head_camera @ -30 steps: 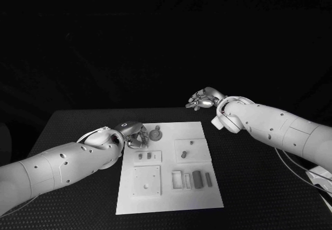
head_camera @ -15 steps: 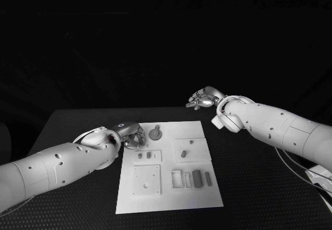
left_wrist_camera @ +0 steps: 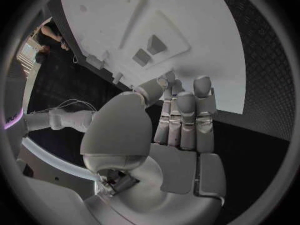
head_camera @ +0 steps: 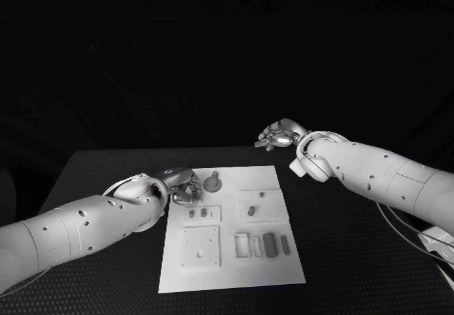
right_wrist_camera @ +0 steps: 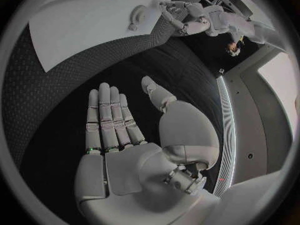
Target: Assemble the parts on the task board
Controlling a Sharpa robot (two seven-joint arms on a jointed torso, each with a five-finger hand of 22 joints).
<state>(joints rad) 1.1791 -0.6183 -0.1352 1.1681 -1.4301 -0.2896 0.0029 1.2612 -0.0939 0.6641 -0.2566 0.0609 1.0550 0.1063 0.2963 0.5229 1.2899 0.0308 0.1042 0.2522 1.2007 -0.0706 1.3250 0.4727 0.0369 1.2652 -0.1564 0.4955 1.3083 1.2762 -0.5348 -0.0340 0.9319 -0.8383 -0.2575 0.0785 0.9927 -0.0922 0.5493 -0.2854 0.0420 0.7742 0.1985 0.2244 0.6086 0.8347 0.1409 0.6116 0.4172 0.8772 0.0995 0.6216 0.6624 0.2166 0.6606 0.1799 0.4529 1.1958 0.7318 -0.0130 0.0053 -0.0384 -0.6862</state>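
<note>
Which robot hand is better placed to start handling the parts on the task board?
Probably the left. The left robot hand hovers at the task board's far left edge, beside the round part. The right robot hand is open, raised beyond the board's far edge.

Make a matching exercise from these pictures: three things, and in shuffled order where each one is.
Things:
1. left robot hand
2. right robot hand
3. task board

Places:
A. flat on the middle of the table
B. raised beyond the board's far edge, holding nothing
C. at the board's far left corner

Pairs: 1-C, 2-B, 3-A
</note>
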